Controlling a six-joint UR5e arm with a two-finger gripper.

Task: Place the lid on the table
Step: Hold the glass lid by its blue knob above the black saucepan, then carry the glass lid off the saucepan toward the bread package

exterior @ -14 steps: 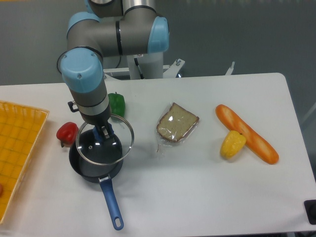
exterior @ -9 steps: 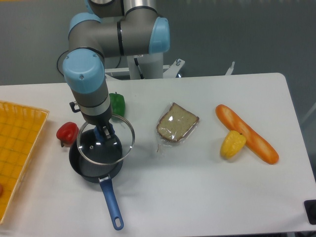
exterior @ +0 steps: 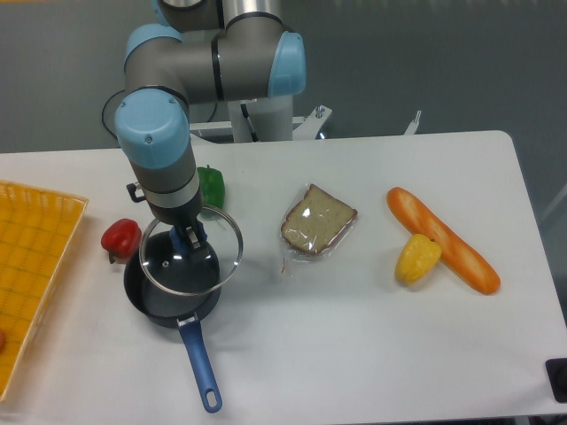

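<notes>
the lid [exterior: 191,251] looks like clear glossy glass with a shiny metal rim. the pan [exterior: 168,292] is dark and matt, its handle smooth blue plastic. the table [exterior: 354,345] is smooth matt white. the bread [exterior: 317,220] sits in glossy clear wrap.

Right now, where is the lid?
The lid is at the table's left side, held by the gripper by its knob, lifted above the pan and offset toward the bread slice, in front of the green pepper.

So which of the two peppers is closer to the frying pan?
The red pepper: it sits right against the pan's left edge. The green pepper lies farther back, partly hidden behind the robot arm.
</notes>
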